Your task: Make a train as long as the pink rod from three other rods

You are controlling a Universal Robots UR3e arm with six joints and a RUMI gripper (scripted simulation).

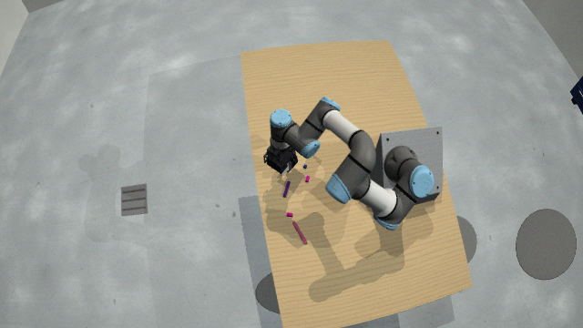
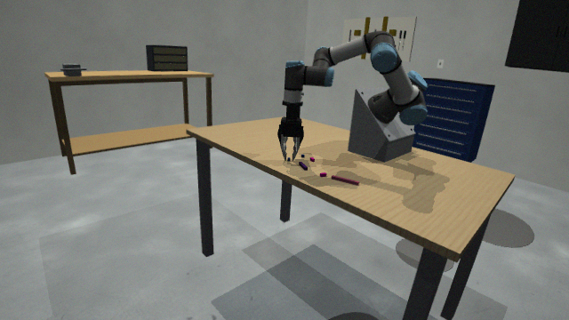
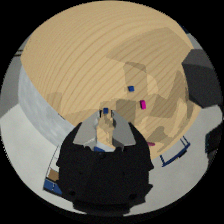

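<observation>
My gripper (image 1: 284, 171) (image 2: 289, 159) (image 3: 106, 110) is slightly open and low at the table, with a small blue rod (image 2: 288, 159) (image 3: 105, 110) at its fingertips, not gripped. A second blue rod (image 1: 305, 167) (image 2: 302, 156) (image 3: 131, 89) lies apart, near a magenta rod (image 1: 307, 179) (image 2: 312, 159) (image 3: 143, 104). A purple rod (image 1: 286, 189) (image 2: 303, 165) lies in front of the gripper. Another magenta rod (image 1: 290, 214) (image 2: 323, 174) lies between the purple rod and the long pink rod (image 1: 299, 232) (image 2: 345, 180), near the pink one's end. In the top view the gripper hides the first blue rod.
The wooden table (image 1: 337, 68) (image 2: 462, 187) has its long edge close beside the gripper and the rods. The arm's base stands on a grey wedge mount (image 1: 433, 155) (image 2: 362, 133) on the far side. The arm reaches over the table between the mount and the rods.
</observation>
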